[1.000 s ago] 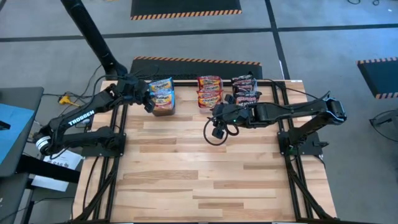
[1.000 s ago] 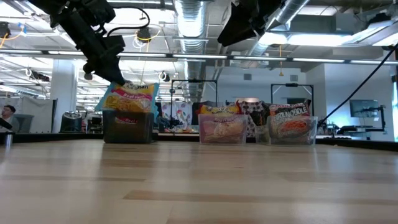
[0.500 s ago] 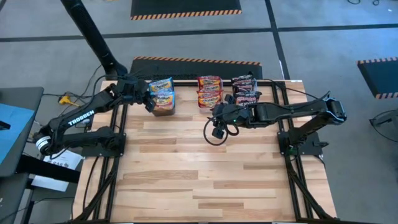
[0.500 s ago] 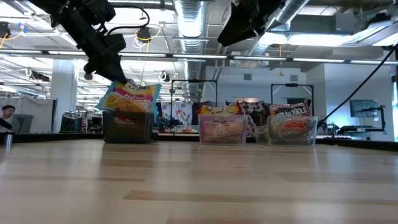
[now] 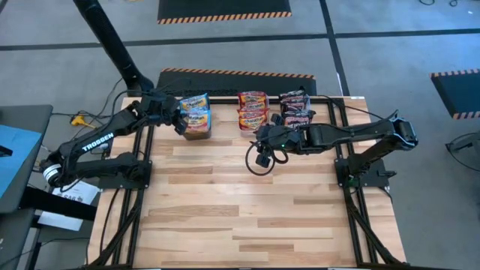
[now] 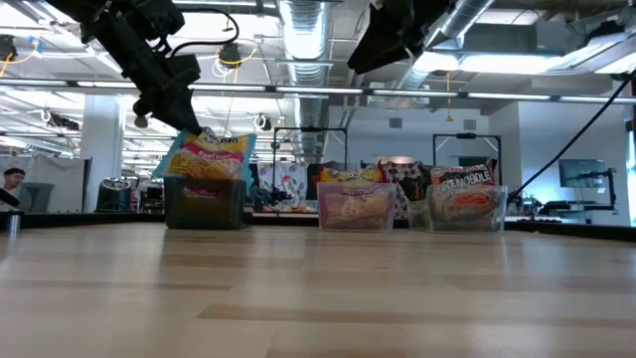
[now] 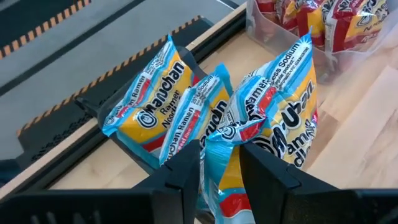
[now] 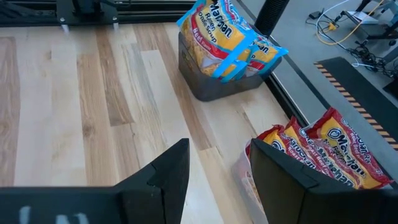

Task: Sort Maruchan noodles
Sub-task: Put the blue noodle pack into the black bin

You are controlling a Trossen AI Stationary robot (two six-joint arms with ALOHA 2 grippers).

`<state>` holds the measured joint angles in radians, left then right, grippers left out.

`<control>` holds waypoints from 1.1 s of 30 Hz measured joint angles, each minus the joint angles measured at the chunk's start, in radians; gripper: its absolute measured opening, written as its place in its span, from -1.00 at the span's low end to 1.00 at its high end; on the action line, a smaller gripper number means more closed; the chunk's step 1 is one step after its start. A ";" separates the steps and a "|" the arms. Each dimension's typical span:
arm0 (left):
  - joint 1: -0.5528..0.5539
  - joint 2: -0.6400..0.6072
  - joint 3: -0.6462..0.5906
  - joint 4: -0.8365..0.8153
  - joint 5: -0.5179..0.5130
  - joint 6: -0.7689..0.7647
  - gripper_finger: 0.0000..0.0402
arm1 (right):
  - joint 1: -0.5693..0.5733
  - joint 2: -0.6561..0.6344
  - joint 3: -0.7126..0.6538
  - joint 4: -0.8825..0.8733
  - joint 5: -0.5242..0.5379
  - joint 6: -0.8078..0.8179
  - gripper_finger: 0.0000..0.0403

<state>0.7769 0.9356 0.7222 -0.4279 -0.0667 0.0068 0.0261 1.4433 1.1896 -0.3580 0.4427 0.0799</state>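
I count three bins: one black bin (image 5: 197, 132), two clear bins (image 6: 356, 209). My left gripper (image 7: 219, 163) pinches a blue packet (image 7: 224, 177) above three more. My right gripper (image 8: 217, 171) hangs spread, empty.

Below me lies the pale wooden plank bench (image 5: 247, 202), filling the frame's middle. Along its upper edge I see three small bins in a row: a dark opaque plastic bin (image 6: 204, 204) at left, then two clear plastic bins (image 6: 355, 207) to its right. Grey floor (image 5: 390, 45) surrounds.
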 joint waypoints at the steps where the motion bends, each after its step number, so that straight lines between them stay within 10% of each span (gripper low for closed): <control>1: 0.000 0.000 0.000 -0.001 0.003 0.001 -0.50 | 0.000 0.000 0.000 0.000 0.000 0.000 -0.05; 33: 0.037 -0.076 0.001 0.063 0.006 0.034 -0.19 | 0.000 0.000 0.000 -0.005 0.000 0.000 -0.05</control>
<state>0.8143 0.8596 0.7235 -0.3648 -0.0609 0.0406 0.0257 1.4433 1.1896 -0.3626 0.4427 0.0799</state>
